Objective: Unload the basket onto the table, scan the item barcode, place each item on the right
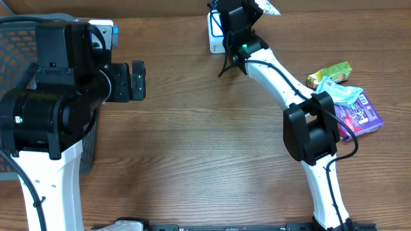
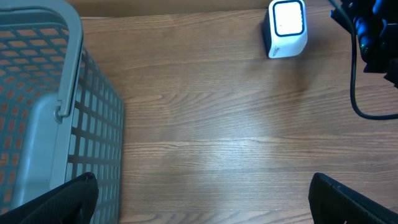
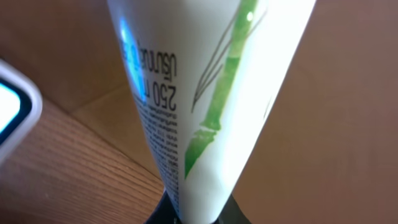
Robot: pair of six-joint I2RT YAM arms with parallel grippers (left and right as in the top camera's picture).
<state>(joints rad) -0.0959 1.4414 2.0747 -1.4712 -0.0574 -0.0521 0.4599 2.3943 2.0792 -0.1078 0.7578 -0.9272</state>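
Observation:
My right gripper (image 3: 198, 214) is shut on a white tube (image 3: 205, 93) with a green bamboo drawing and small black print. In the overhead view the tube's end (image 1: 266, 6) pokes out at the table's far edge, right beside the white barcode scanner (image 1: 215, 35). The scanner's lit window (image 3: 7, 109) shows at the left edge of the right wrist view, with blue light on the tube's printed side. My left gripper (image 2: 202, 199) hangs open over bare wood beside the grey basket (image 2: 43, 106); the scanner (image 2: 286, 28) stands far ahead of it.
The grey mesh basket (image 1: 16, 45) fills the far left. Several packaged items lie at the right: a green pouch (image 1: 331, 74), a pale blue pack (image 1: 343, 95) and a purple pack (image 1: 361, 115). A black cable (image 2: 354, 93) hangs from the right arm.

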